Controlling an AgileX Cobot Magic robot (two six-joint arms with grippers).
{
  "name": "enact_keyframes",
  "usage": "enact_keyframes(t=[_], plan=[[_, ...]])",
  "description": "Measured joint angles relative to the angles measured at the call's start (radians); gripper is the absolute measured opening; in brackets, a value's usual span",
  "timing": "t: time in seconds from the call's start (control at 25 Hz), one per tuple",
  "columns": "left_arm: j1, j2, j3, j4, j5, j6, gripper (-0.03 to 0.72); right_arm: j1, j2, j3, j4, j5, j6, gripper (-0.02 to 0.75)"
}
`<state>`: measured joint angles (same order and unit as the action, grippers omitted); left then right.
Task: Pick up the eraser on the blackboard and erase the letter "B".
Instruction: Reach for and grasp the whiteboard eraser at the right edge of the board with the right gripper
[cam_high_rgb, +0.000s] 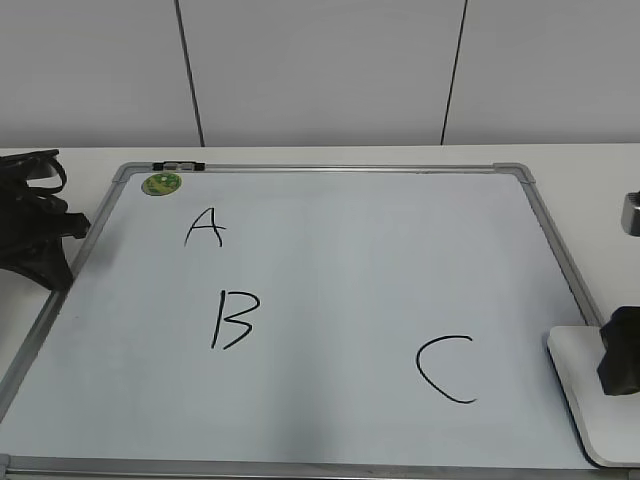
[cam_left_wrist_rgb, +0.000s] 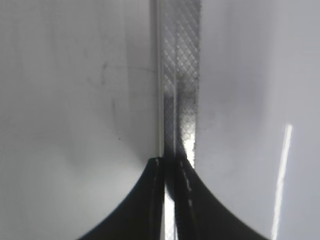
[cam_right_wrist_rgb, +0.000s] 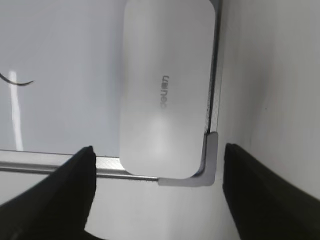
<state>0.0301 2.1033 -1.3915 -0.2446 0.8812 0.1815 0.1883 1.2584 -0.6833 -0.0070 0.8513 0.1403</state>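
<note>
My right gripper hangs over the near right corner of the blackboard, its two dark fingers spread wide with empty air between them. My left gripper sits low at the board's left edge, its black fingertips pressed together over the silver, cross-hatched frame strip (nothing is between them).

The eraser is a flat white plastic block with rounded corners and small grey lettering on its smooth top. It lies in the board's near right corner, against the metal frame and the grey corner cap, directly ahead of my open right fingers and centred in the gap between them.

The board is glossy white. The letter "B" is drawn in angular black marker on the left half, below the "A", well apart from the eraser. The "C" lies between them.
</note>
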Motion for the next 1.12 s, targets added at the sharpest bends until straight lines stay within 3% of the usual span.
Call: enact_keyframes(t=[0.28,1.12], plan=[[0.0,0.0,0.0,0.0,0.0,0.0,0.011,0.0,0.115,-0.002,-0.002,-0.1,0.003,0.65],[0.0,0.0,0.0,0.0,0.0,0.0,0.011,0.0,0.317,-0.01,-0.064,-0.227,0.094,0.647]])
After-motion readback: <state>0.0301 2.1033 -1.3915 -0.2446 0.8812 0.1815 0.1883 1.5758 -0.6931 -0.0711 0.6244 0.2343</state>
